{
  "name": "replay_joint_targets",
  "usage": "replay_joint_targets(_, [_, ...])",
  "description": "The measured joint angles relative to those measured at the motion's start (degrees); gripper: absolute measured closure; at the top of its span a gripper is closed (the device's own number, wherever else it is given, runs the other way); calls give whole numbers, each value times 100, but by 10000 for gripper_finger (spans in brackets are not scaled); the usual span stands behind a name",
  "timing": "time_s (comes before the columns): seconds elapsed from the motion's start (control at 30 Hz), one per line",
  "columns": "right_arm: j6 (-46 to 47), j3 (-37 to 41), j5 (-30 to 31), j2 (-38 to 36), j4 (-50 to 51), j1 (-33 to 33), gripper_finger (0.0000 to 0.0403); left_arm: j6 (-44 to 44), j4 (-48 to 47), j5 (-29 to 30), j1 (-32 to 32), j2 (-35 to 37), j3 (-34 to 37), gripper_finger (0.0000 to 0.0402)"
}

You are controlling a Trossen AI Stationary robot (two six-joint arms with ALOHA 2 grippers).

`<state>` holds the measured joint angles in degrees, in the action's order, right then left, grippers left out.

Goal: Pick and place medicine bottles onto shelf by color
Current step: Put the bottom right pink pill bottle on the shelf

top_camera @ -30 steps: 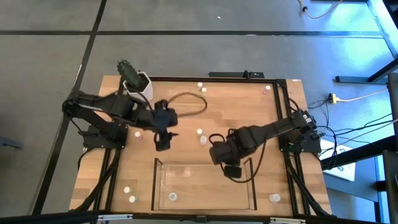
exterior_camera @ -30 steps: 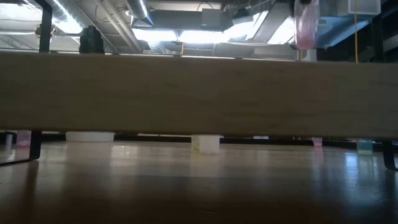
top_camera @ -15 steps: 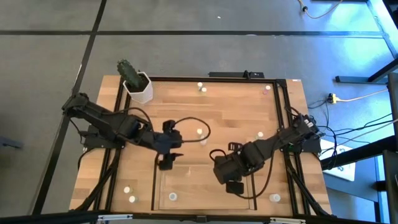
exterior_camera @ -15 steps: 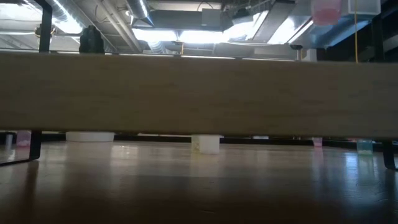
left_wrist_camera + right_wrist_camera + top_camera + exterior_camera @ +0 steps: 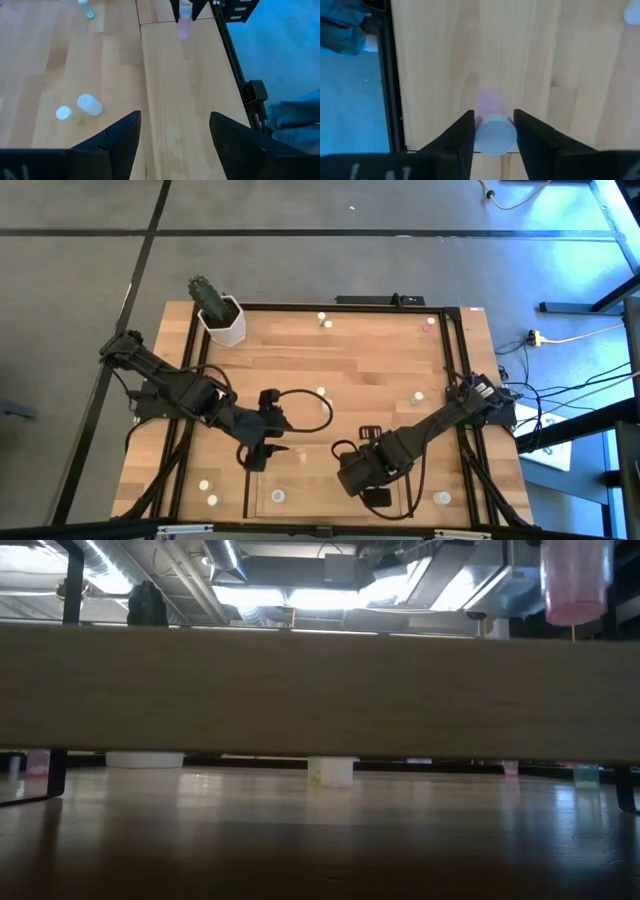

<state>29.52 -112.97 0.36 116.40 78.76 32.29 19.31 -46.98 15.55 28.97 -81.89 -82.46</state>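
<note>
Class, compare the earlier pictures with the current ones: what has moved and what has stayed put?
Both arms swung toward the shelf. The right end effector, still clamped on a pink bottle, moved over the shelf's right end. The left end effector, open and empty, reached its left edge. The cactus pot and loose bottles stayed.

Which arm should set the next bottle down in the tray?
The right. Its end effector already grips a pink bottle and hangs over the tray. The left end effector is open and empty at the tray's left end; all but one of the loose bottles lie outside the tray.
</note>
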Motion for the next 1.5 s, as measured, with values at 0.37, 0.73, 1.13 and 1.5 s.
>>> replay_joint_targets(0.37, [-734, 1, -213, 55, -297, 267, 271, -39, -4, 0, -7, 0, 0, 171])
replay_joint_targets(0.73, [35, 193, -204, 96, -551, 425, 271, -44, -10, 2, -7, 0, 0, 171])
replay_joint_targets(1.13, [763, 203, -216, 398, -610, 635, 271, -51, -55, 2, -7, 0, -4, 171])
replay_joint_targets(1.5, [1095, 203, -208, 402, -579, 745, 271, -54, -52, 3, -7, 0, -4, 171])
